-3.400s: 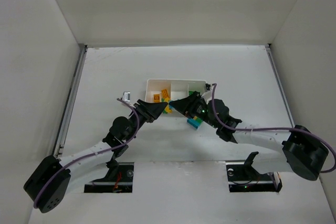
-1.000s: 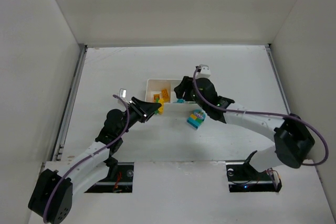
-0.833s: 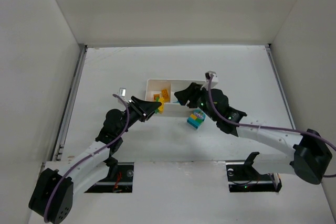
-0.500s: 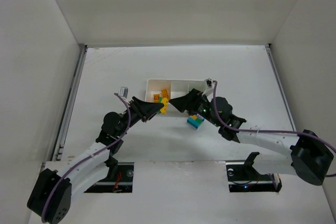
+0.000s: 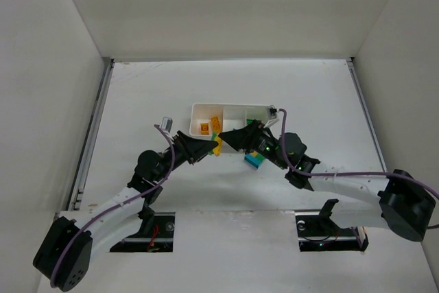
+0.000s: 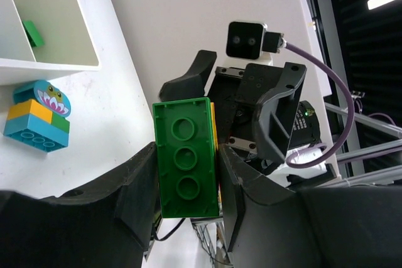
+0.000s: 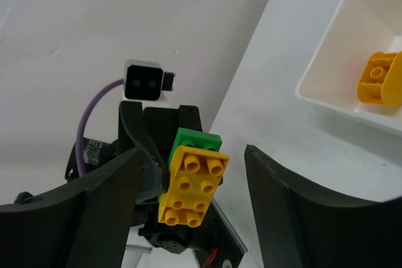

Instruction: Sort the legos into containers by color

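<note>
My left gripper [image 5: 208, 146] is shut on a clump, a green lego [image 6: 186, 158] with a yellow lego [image 7: 191, 186] stuck to it, held above the table just in front of the white tray [image 5: 195, 108]. My right gripper [image 5: 231, 136] is open, facing the clump tip to tip, its fingers [image 7: 107, 205] standing either side of it without touching. Yellow legos [image 5: 209, 126] lie in the tray's left compartment and show in the right wrist view [image 7: 377, 80]. A small green lego [image 6: 34, 32] lies in another compartment.
A clump of cyan, yellow and green legos with a flower-printed piece [image 5: 255, 159] sits on the table in front of the tray, also in the left wrist view [image 6: 38, 117]. White walls enclose the table on three sides.
My right gripper has come back from over the tray's middle and swung down left to face the clump. My left gripper has taken hold and shifted slightly toward the near side.
</note>
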`<action>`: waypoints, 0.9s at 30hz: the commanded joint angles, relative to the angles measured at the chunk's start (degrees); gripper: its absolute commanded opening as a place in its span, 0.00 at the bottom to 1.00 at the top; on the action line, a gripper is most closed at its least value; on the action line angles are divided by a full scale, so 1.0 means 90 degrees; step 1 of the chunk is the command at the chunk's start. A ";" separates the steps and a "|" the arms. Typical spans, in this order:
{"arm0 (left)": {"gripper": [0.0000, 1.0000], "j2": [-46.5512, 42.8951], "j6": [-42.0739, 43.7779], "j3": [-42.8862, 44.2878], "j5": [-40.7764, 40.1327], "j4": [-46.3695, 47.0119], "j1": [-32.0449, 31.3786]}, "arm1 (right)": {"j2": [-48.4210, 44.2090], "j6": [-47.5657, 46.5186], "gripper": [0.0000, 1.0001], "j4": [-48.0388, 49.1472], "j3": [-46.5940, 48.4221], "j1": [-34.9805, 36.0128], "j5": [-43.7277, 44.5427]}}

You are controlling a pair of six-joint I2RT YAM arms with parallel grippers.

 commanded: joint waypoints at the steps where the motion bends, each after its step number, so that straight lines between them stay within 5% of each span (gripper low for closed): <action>1: 0.20 0.0072 0.0134 0.0206 0.0002 0.0689 -0.0108 | 0.0299 0.0076 0.70 0.0533 0.0270 0.0199 -0.0103; 20: 0.22 0.0014 0.0125 0.0080 -0.0037 0.0739 -0.0196 | 0.0358 0.0340 0.39 0.1353 -0.0022 0.0278 -0.0006; 27: 0.48 0.0043 0.0154 0.0109 0.0031 0.0622 -0.0216 | 0.0338 0.0448 0.30 0.1423 -0.0140 0.0248 0.0209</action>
